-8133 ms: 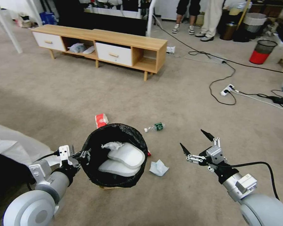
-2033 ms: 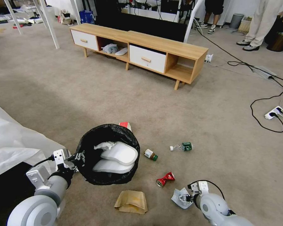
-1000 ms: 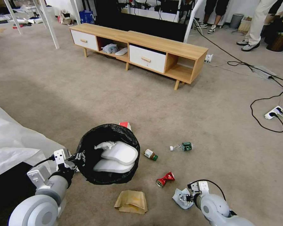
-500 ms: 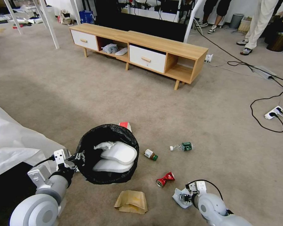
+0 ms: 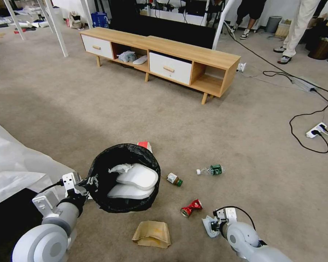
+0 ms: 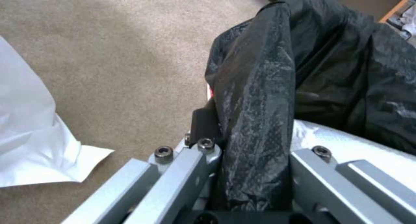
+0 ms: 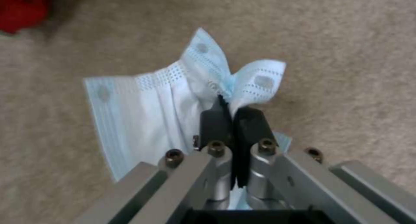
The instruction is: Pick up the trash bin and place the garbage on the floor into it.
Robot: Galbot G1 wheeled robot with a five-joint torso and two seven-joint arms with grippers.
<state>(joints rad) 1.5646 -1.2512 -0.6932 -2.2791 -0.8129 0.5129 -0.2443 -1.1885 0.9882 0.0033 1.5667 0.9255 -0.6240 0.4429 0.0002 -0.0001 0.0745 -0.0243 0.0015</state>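
**Thin pinch on the mask, bin hanging by its rim**

My right pincer (image 7: 234, 120) is closed tight on a bunched fold of the pale blue face mask (image 7: 173, 97), low over the floor (image 5: 244, 138) near my right side. The grip takes just a pleat near one edge, so I judge the mask could slip free as I lift, or flap loose and miss the opening. My left pincer (image 6: 242, 172) is clamped on the bag-covered rim of the trash bin (image 5: 124, 178), held off the carpet on my left with two white slippers (image 5: 135, 182) and a tissue inside. It grips plastic as much as rim; the liner could slide and let the bin tilt.

Litter on the floor: the brown paper bag (image 5: 152, 234) just in front of the bin, the crushed red can (image 5: 191, 208) between bag and mask, a small jar (image 5: 174, 179) beside the bin, the green-labelled bottle (image 5: 211, 170) farther out, a red-white packet (image 5: 145, 145) behind the bin.

Against half a second ago, the mask looks more gathered and drawn towards my wrist; the bin has stayed put.
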